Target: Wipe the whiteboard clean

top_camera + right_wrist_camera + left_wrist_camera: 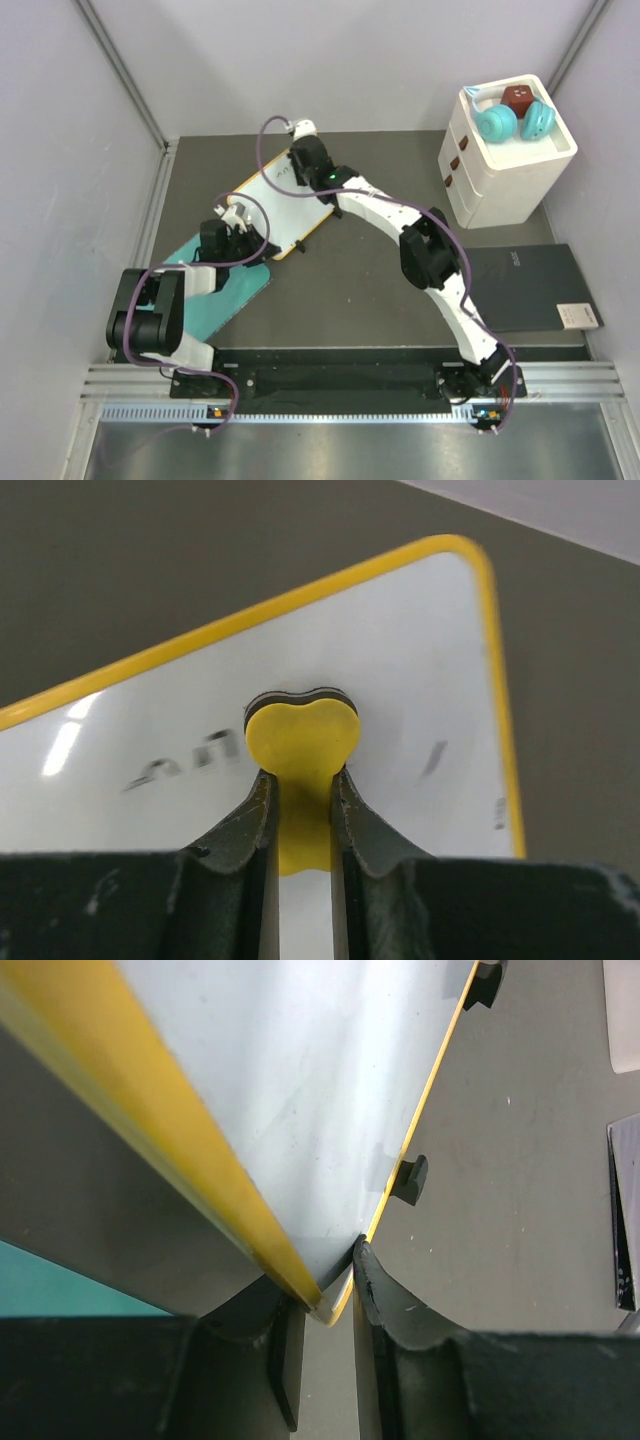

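Observation:
The whiteboard (285, 215), white with a yellow rim, lies slantwise on the dark table, and its near corner is beside the teal mat. My left gripper (245, 228) is shut on the board's near-left corner (325, 1300), with one finger on each side of the rim. My right gripper (298, 165) is over the far end of the board, shut on a yellow heart-shaped eraser (302, 742) that presses on the white surface. Black handwriting (185, 762) shows left of the eraser. A short stroke (432, 758) shows to its right. Small black feet (408, 1180) stick out from one edge.
A teal mat (225, 290) lies beside the board's near end. A white drawer unit (505, 175) stands at the back right with teal headphones (512, 120) on top. A dark grey notebook (525, 285) lies at the right. Grey walls close in both sides.

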